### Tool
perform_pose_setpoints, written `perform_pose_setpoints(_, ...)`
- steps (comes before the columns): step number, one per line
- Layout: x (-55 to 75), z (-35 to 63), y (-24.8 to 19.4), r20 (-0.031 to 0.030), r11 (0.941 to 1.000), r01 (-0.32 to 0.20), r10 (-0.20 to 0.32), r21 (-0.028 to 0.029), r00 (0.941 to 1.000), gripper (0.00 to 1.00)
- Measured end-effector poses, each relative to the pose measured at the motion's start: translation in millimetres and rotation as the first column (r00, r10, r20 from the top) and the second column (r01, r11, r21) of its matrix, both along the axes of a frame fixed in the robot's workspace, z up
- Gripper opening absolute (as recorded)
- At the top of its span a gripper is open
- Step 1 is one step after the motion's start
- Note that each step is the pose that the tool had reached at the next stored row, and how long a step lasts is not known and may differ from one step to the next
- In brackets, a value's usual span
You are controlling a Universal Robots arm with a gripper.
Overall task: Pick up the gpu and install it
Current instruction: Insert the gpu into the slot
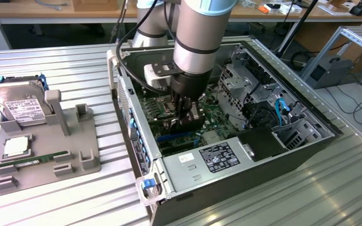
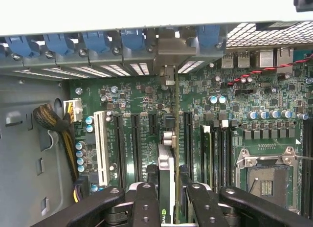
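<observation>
Install step under way, claw clamped on gpu edge-down over motherboard slot; next calling, likely, for straight, even seating pressure.

Ribbed metal table, wooden benches

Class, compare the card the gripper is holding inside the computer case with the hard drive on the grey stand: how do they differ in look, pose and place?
The gpu is a thin card seen edge-on; the hard drive is a thicker silver box with a white label.
The gpu stands on edge over the motherboard slots; the hard drive leans tilted in the grey stand.
The gpu is clamped in the gripper; the hard drive sits untouched outside the case.
Both are computer parts.
</observation>
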State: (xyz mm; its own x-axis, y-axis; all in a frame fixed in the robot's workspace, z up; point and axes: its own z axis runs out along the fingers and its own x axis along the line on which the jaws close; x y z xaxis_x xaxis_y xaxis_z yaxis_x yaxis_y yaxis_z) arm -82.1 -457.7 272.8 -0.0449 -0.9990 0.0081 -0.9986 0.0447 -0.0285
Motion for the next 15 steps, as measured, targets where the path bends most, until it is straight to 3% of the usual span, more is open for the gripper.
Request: perform_pose_setpoints(15,-3.8,-3.2,2.2,0.0,1.0,0.0,0.0,0.0001,1.0,0.27)
